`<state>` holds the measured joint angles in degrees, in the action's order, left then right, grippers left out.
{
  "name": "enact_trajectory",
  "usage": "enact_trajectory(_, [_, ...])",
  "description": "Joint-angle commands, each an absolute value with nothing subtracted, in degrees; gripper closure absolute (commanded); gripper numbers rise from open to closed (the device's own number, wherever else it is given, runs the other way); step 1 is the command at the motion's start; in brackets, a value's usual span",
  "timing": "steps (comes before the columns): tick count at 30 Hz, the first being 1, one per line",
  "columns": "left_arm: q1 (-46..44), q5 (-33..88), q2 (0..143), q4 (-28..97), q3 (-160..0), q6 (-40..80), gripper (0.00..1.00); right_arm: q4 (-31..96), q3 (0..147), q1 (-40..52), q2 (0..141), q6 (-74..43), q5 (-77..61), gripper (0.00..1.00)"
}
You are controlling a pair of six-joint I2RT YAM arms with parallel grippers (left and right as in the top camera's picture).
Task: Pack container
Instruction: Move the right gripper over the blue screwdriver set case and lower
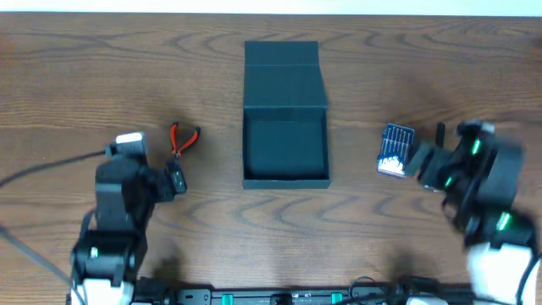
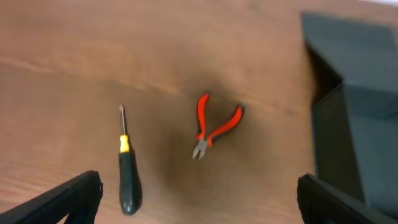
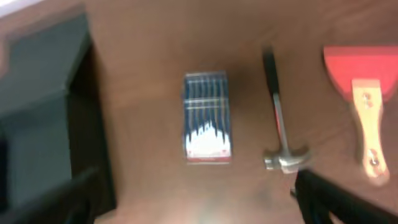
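The container (image 1: pixel 285 127) is a dark teal-green square box standing open at the table's middle, with its flap lid folded back. It also shows in the left wrist view (image 2: pixel 357 118) and the right wrist view (image 3: pixel 46 118). My left gripper (image 1: pixel 169 180) (image 2: pixel 199 208) is open and empty, hovering just short of the red-handled pliers (image 1: pixel 184 138) (image 2: pixel 214 127) and a black screwdriver (image 2: pixel 127 168). My right gripper (image 1: pixel 419 161) (image 3: pixel 199 199) is open and empty, beside a blue bit case (image 1: pixel 395 150) (image 3: pixel 207 118).
A hammer (image 3: pixel 281 118) lies right of the bit case, and a red scraper with a wooden handle (image 3: pixel 364 99) lies further right. In the overhead view the right arm hides most of both. Cables run along the table's front edge.
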<state>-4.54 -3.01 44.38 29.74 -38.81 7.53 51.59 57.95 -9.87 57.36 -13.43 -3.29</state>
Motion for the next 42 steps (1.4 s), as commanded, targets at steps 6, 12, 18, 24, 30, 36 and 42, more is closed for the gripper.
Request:
enact_trajectory(6, [-4.3, -3.4, 51.5, 34.2, -45.8, 8.1, 0.02, 69.7, 84.8, -11.4, 82.6, -10.2, -9.0, 0.01])
enact_trajectory(12, [-4.2, -3.5, 50.7, 36.7, -45.9, 8.5, 0.02, 70.4, 85.2, -11.2, 92.0, -14.0, -1.1, 0.01])
enact_trajectory(18, [-4.1, -3.5, 51.1, 38.6, -45.9, 8.5, 0.01, 69.6, 85.2, -10.7, 100.5, -16.5, 7.1, 0.01])
enact_trajectory(24, [-4.1, -3.5, 51.1, 38.6, -45.9, 8.5, 0.02, 67.5, 85.2, -6.8, 106.2, -18.0, 11.7, 0.01])
enact_trajectory(30, [-4.1, -3.5, 51.1, 38.6, -45.9, 8.5, 0.02, 62.4, 85.2, -3.2, 109.1, -18.9, 11.2, 0.01])
enact_trajectory(36, [-4.1, -3.5, 51.1, 38.6, -45.9, 8.5, 0.02, 58.3, 85.2, -2.0, 112.2, -19.4, 10.6, 0.01])
enact_trajectory(42, [-4.1, -3.7, 51.1, 38.6, -45.9, 8.4, 0.01, 56.1, 85.2, -2.2, 116.7, -19.3, 10.0, 0.01])
